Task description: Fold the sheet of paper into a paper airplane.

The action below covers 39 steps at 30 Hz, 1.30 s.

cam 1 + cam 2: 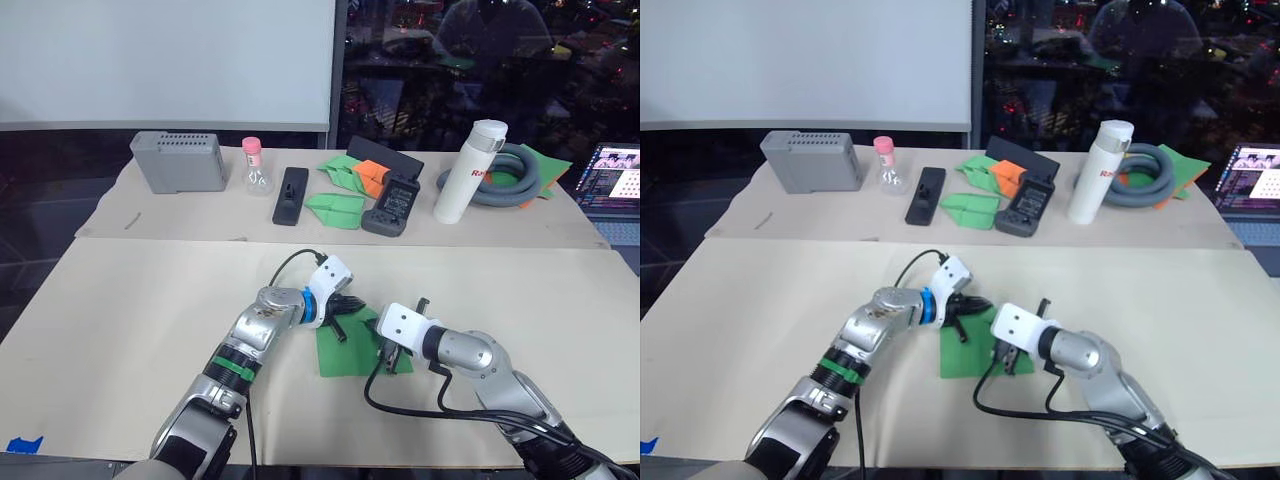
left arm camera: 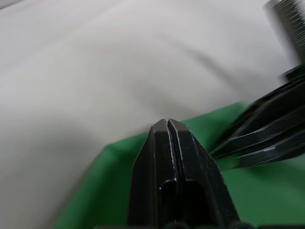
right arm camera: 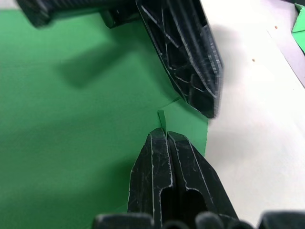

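Two closed grippers are at one thin sheet of paper (image 1: 347,350), so you could easily rip it or bunch it up if either arm slides hard. It lies flat on the big tan table (image 1: 120,310), on the robot's side of the white bottle (image 1: 463,172) and well apart from it. It looks like a near square still, with just one small fold showing by the right fingertips, so I think most of the folding is not done yet. It has no sharp nose yet, so it does not point anywhere; its slightly longer side seems to run from the bottle toward the robot. Your left gripper (image 1: 345,304) has its fingers squeezed together with nothing between them, moving just above the sheet's edge nearest the bottle. Your right gripper (image 1: 388,357) is also squeezed together and holds the small fold, with its tips down on the sheet near the corner. If the right gripper lets go, the sheet may slip and any crease could go crooked. Push slowly.
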Each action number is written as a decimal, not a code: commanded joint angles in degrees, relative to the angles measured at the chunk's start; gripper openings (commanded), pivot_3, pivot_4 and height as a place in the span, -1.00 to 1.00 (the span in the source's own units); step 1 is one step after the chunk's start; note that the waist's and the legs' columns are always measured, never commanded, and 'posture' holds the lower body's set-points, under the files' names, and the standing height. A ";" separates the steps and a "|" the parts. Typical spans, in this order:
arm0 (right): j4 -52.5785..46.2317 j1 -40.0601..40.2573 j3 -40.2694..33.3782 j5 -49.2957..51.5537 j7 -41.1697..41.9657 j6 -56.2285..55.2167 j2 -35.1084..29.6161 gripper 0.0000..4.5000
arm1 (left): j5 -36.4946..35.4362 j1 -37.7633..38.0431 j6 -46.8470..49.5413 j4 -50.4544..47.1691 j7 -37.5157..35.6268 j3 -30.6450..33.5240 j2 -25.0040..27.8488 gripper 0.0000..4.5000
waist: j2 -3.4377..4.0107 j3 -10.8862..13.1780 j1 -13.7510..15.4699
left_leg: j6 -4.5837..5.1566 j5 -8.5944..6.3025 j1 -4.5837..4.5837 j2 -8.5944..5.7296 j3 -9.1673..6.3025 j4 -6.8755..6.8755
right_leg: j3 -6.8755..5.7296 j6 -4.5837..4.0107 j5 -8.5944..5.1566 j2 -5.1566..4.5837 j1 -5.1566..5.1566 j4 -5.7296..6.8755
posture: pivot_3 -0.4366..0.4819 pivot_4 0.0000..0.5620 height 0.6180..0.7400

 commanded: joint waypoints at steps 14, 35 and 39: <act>-9.74 -0.03 -5.63 4.63 6.08 8.45 -2.84 -0.14 | 4.36 -0.10 -7.59 7.65 -1.25 -3.55 -2.17 -1.00 | -0.01 -0.01 0.49 | 0.06 -0.04 -0.01 -0.05 -0.01 0.01 | -0.01 0.00 0.00 -0.07 0.04 -0.05 | -0.05 -0.47 1.00; 2.37 -2.52 -11.08 18.33 -2.65 21.72 10.61 -0.99 | 5.18 2.74 -7.33 5.28 -3.77 -4.39 1.66 -1.00 | -0.03 -0.06 0.18 | 0.03 -0.03 -0.01 -0.03 -0.05 -0.17 | 0.01 -0.01 0.01 -0.14 -0.04 -0.06 | -0.05 -0.47 1.00; 4.14 -0.75 -11.24 18.44 -3.63 21.38 10.37 -0.99 | 4.99 2.63 -6.82 4.86 -3.90 -4.39 1.36 -1.00 | -0.02 -0.14 0.20 | 0.04 -0.04 0.07 -0.02 -0.05 -0.18 | 0.00 -0.01 0.01 -0.13 0.02 -0.07 | -0.05 -0.47 1.00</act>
